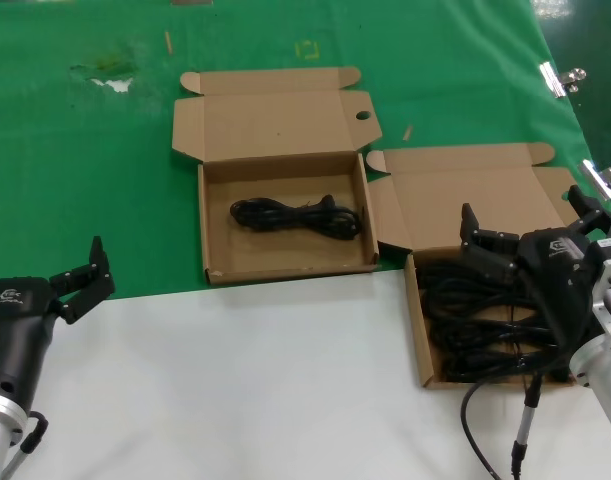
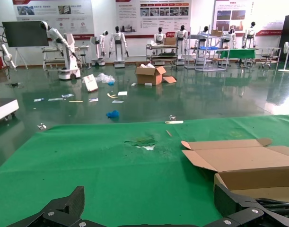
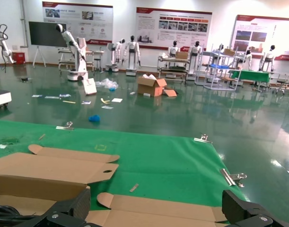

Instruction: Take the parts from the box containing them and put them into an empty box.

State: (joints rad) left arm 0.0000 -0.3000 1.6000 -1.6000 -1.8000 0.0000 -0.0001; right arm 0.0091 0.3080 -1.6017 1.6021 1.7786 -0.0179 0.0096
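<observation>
Two brown cartons lie open on the table, and much of the nearer one is covered from the head camera. The right gripper (image 1: pixel 530 222) hangs over the box containing the parts (image 1: pixel 422 335), its fingers spread wide and touching nothing, and the arm behind it blocks that carton's right side and near right corner. What shows beneath is a tangle of black power cords (image 1: pixel 480 325) filling the tray; how many bundles lie there cannot be counted, since they overlap and the arm cuts them off. This carton sits on the white surface (image 1: pixel 245 380) at the robot's right, its lid folded back onto the green cloth (image 1: pixel 75 180). The other box (image 1: pixel 213 225) sits farther off and to the left, wholly on the green cloth, lid hinged back with a round hole near one corner. Inside it lies a single cord bundle (image 1: pixel 297 215), stretched across the middle of the floor, its right end up against the right wall. The left gripper (image 1: pixel 83 280) waits well apart at the near left edge of the white surface, fingers apart and empty. In the left wrist view only the two finger tips (image 2: pixel 71 203) show at the edge, with the carton lid (image 2: pixel 239 158) beyond. The right wrist view likewise shows finger tips (image 3: pixel 73 205) and lid flaps (image 3: pixel 64 165), with the green cloth and the room beyond.
</observation>
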